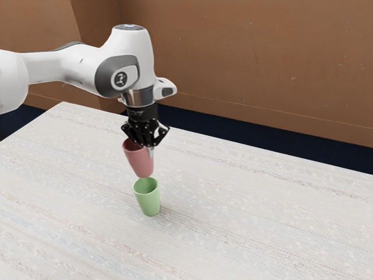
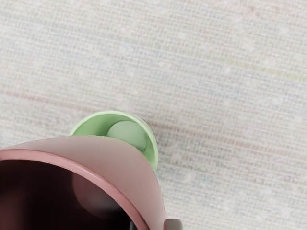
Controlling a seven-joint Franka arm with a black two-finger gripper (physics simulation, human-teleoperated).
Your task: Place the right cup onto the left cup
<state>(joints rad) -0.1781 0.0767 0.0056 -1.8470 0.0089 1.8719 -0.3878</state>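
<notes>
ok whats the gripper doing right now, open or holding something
Gripper: closed, holding the pink cup by its wall, above the green cup.

No readable words or numbers; small dark emblem (image 1: 120, 79) on arm's (image 1: 87, 64) joint cap (image 1: 133, 73), illegible.

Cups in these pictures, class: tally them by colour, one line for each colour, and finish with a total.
Pink cup: 1
Green cup: 1
Total: 2 cups
</notes>
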